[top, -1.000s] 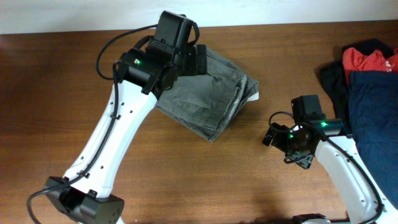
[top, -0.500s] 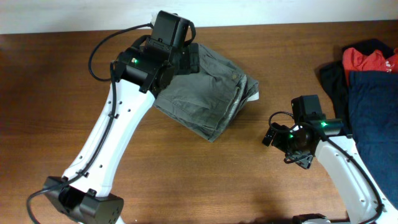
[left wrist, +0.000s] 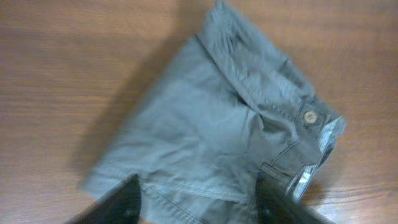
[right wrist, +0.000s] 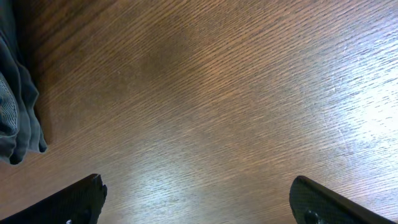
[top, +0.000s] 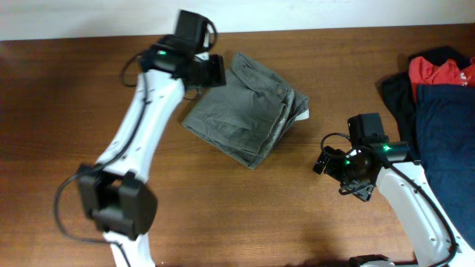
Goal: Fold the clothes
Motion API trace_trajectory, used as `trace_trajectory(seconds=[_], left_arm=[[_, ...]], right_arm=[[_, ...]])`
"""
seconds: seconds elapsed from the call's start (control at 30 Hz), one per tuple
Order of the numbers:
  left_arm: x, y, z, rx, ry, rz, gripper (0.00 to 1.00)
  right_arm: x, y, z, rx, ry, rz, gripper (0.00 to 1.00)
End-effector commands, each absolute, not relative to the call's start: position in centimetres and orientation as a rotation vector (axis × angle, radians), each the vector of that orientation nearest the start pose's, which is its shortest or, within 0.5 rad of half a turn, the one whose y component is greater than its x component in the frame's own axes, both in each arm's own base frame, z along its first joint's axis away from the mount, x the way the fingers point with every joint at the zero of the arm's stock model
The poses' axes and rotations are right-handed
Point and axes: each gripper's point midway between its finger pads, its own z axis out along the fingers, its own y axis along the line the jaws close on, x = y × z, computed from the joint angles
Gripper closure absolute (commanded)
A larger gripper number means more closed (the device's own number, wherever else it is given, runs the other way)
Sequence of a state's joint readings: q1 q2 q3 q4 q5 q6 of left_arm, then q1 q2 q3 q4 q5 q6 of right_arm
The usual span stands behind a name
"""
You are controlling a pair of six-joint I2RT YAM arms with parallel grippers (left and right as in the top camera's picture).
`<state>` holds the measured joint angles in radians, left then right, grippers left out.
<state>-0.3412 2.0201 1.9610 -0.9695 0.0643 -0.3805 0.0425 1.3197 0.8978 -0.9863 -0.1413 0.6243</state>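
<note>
One grey-olive garment (top: pixel 245 115) lies folded in a compact bundle at upper centre of the overhead frame. It looks light, soft and limp, so a pinch at the thicker waistband by the button (left wrist: pixel 309 116) should hold best. Over its edge the left gripper (left wrist: pixel 199 202) moves half open, the right gripper (right wrist: pixel 196 202) gapes empty above bare table (top: pixel 297 222), and open wood lies below and left, while the navy-and-red pile (top: pixel 441 104) crowds the right.

Left gripper (left wrist: pixel 200 204) moves, jaws half open and closing; right gripper (right wrist: pixel 200 205) hangs, jaws spread wide.
</note>
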Motion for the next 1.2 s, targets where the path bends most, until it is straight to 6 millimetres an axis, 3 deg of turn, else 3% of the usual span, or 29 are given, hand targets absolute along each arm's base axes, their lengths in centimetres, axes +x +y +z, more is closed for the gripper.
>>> trace_trajectory(seconds=[0.0,0.1,0.43,0.5,0.57,0.63,0.67,0.77,0.83,0.93,1.13,1.17], left_arm=[[47.7,-20.8,14.2,0.026,2.724,-0.420,0.63],[47.6,-22.0,11.8,0.048,2.768,-0.444,0.74],[45.7,-26.5,7.6,0.245,2.832,-0.457,0.69],[46.0,-26.4,6.9,0.265,2.825,-0.399,0.69],[46.5,-25.4,6.8,0.245,2.815,-0.338,0.60],[47.2,-24.7,7.4,0.276,2.794,-0.332,0.34],[47.5,-24.2,7.5,0.309,2.783,-0.321,0.27],[48.3,-22.0,7.3,0.347,2.782,-0.282,0.21],[48.5,-20.4,6.9,0.394,2.793,-0.286,0.34],[48.7,-19.4,6.9,0.480,2.781,-0.281,0.45],[49.2,-19.9,6.0,0.582,2.747,-0.266,0.91],[49.3,-19.9,5.5,0.587,2.751,-0.264,0.93]], right_arm=[[24.0,3.4,8.2,0.864,2.899,0.290,0.01],[24.0,3.4,8.2,0.864,2.899,0.290,0.01],[24.0,3.4,8.2,0.864,2.899,0.290,0.01],[24.0,3.4,8.2,0.864,2.899,0.290,0.01],[24.0,3.4,8.2,0.864,2.899,0.290,0.02],[24.0,3.4,8.2,0.864,2.899,0.290,0.01],[24.0,3.4,8.2,0.864,2.899,0.290,0.01],[24.0,3.4,8.2,0.864,2.899,0.290,0.01],[24.0,3.4,8.2,0.864,2.899,0.290,0.01],[24.0,3.4,8.2,0.864,2.899,0.290,0.01],[24.0,3.4,8.2,0.864,2.899,0.290,0.01],[24.0,3.4,8.2,0.864,2.899,0.290,0.01]])
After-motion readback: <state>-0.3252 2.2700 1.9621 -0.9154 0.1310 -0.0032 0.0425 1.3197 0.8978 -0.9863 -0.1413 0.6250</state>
